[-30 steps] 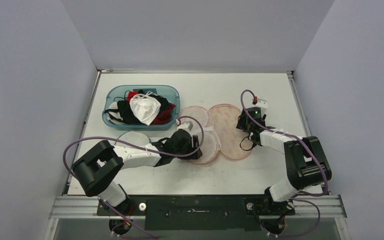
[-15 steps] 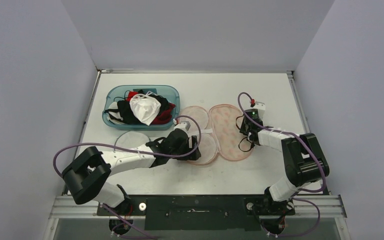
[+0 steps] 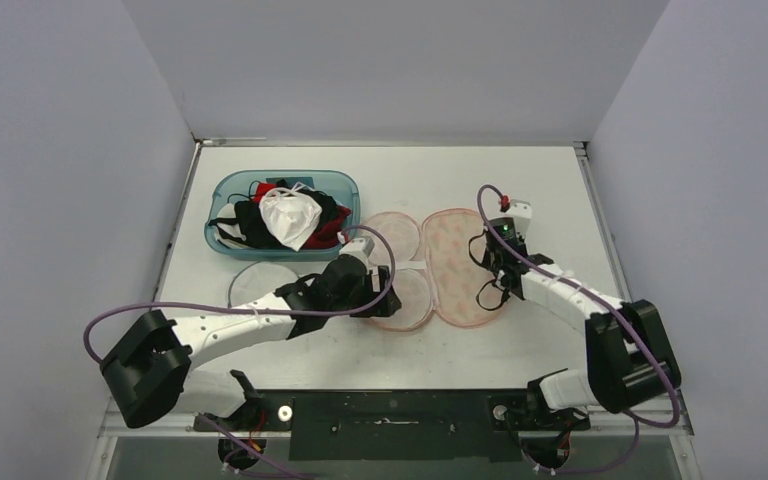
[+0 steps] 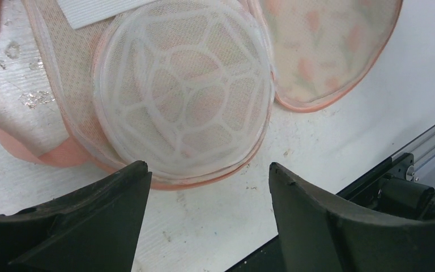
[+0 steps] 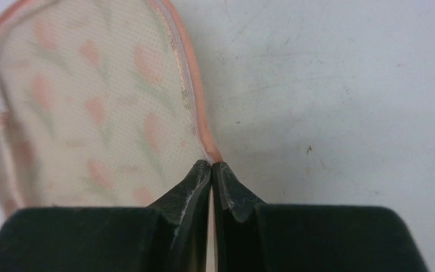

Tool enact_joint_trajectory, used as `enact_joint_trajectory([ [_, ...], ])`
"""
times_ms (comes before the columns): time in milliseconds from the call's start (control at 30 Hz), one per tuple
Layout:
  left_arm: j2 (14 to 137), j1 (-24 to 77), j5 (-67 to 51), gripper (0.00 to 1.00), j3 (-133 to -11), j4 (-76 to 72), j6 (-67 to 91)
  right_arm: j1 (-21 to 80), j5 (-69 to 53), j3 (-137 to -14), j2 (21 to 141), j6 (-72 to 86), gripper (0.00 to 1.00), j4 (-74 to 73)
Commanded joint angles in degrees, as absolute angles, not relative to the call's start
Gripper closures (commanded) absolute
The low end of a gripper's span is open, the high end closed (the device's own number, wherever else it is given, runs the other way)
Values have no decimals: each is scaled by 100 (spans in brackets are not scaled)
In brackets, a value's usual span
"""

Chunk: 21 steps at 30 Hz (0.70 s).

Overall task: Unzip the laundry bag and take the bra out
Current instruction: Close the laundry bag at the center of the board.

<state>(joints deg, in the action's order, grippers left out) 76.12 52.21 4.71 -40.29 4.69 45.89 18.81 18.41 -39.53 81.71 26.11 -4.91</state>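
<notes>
The laundry bag (image 3: 457,268) is a pink mesh case lying unfolded in rounded lobes at the table's middle. Its floral flap (image 5: 90,107) fills the left of the right wrist view. My right gripper (image 5: 211,164) is shut on the flap's pink rim at its right edge, also seen from above (image 3: 491,270). A round white ribbed mesh dome (image 4: 184,93) sits in the bag's near-left lobe. My left gripper (image 4: 207,170) hangs open just off that dome's near edge, nothing between its fingers, shown from above (image 3: 385,305). The bra cannot be made out in any view.
A blue tub (image 3: 222,190) of black, red and white garments stands at the back left. A pale round disc (image 3: 263,282) lies on the table beside my left forearm. The table's front rail (image 4: 425,153) shows at the right of the left wrist view.
My right gripper has closed onto the bag's rim. My left gripper has opened wider, and has risen higher above the table.
</notes>
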Motion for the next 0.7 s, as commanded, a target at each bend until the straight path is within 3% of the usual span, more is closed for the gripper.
enact_joint_trajectory([
  [0, 7155, 5202, 692, 24, -4336, 525, 4612, 2149, 1997, -4387, 7348, 2627, 95, -1106],
  [200, 6882, 5077, 651, 15, -4359, 200, 4703, 2407, 1501, -4803, 7113, 2792, 95, -1869],
  [333, 6792, 5078, 502, 3, -4154, -442, 4727, 2416, 916, -4781, 6910, 3238, 95, -1953],
  [667, 6594, 4836, 713, 2, -3790, -422, 5030, 2656, -349, -5014, 6664, 3704, 95, -1711],
])
